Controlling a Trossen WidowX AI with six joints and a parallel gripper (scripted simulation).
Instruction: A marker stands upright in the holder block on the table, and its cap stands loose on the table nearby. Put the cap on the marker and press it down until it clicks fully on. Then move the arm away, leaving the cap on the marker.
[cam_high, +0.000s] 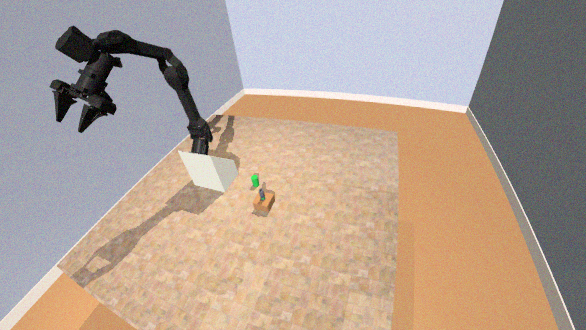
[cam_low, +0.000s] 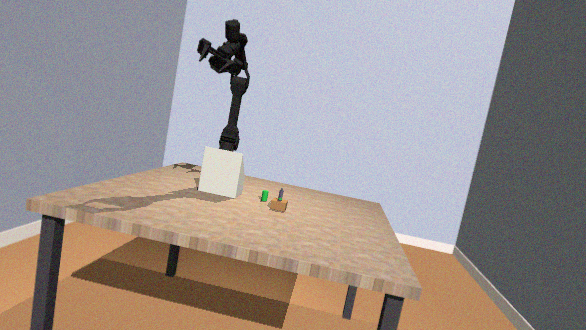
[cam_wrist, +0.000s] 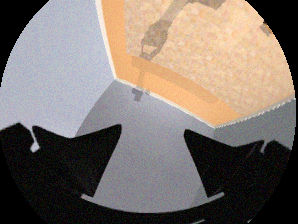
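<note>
We see the marker (cam_high: 261, 193), a slim dark blue-grey stick, standing upright in the holder block (cam_high: 264, 203), a small orange-brown cube near the middle of the worktop (cam_high: 320, 260). The cap (cam_high: 255, 180), a short bright green cylinder, stands on the worktop just beside the block, apart from it, on the side toward the arm's white pedestal (cam_high: 209, 172). In the exterior view we find the same order: pedestal (cam_low: 221, 172), cap (cam_low: 265, 195), marker (cam_low: 281, 193) in its block (cam_low: 278, 204).

The jaws of the gripper (cam_high: 75, 112) stand wide apart, with nothing between them and nothing touching them. In the wrist view the two dark fingers frame only wall, floor and a corner of the worktop.

The arm (cam_high: 182, 95) rises steeply from the pedestal, bends at the elbow and reaches out and up, well away from the marker and cap. In the top view the gripper hangs high over the worktop's edge, fingertips pointing downward. Its long shadow (cam_high: 150, 225) lies across the worktop.
</note>
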